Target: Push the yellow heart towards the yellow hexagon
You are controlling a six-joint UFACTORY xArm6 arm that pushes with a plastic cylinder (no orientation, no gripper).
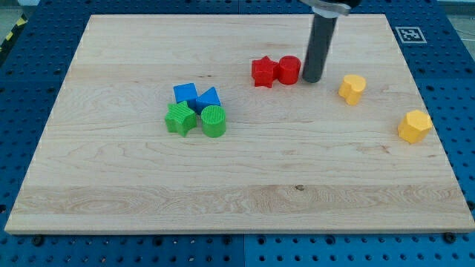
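Observation:
The yellow heart (352,88) lies on the wooden board at the view's upper right. The yellow hexagon (414,126) lies further to the view's right and lower, near the board's right edge, apart from the heart. My tip (312,80) stands on the board between the red cylinder (289,70) and the yellow heart. It is right beside the cylinder's right side and a short gap to the left of the heart, not touching the heart.
A red star (263,72) touches the red cylinder's left side. At the view's centre left is a tight cluster: a blue cube (185,94), a blue triangle-like block (208,99), a green star (179,119) and a green cylinder (214,121). The board's right edge (434,126) runs close to the hexagon.

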